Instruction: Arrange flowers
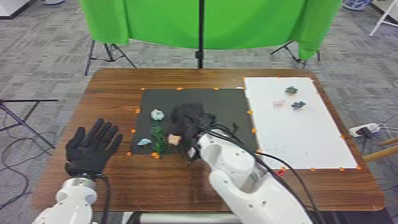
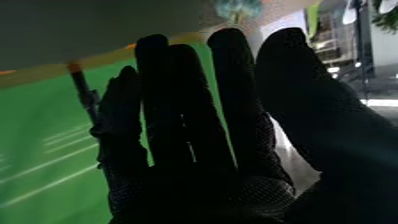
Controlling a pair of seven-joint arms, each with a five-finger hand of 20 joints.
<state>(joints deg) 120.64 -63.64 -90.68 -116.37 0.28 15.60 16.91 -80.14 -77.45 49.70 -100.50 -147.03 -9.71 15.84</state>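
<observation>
Black mat (image 1: 233, 95): white flower (image 1: 157, 114), blue flower (image 1: 144, 142), peach flower (image 1: 174, 140) just beside right hand (image 1: 187, 120). Three small flowers (image 1: 291, 90) on white sheet (image 1: 298, 142). Right fingers straight, slightly parted; contact can't be told. Left hand (image 1: 90, 152), fingers spread, held above surface (image 1: 111, 90).

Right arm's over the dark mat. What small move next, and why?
I'd probably ease the right robot hand right, toward the flowers on the white sheet: the fingers look straight and grip nothing, and three small blooms sit on the white sheet.
</observation>
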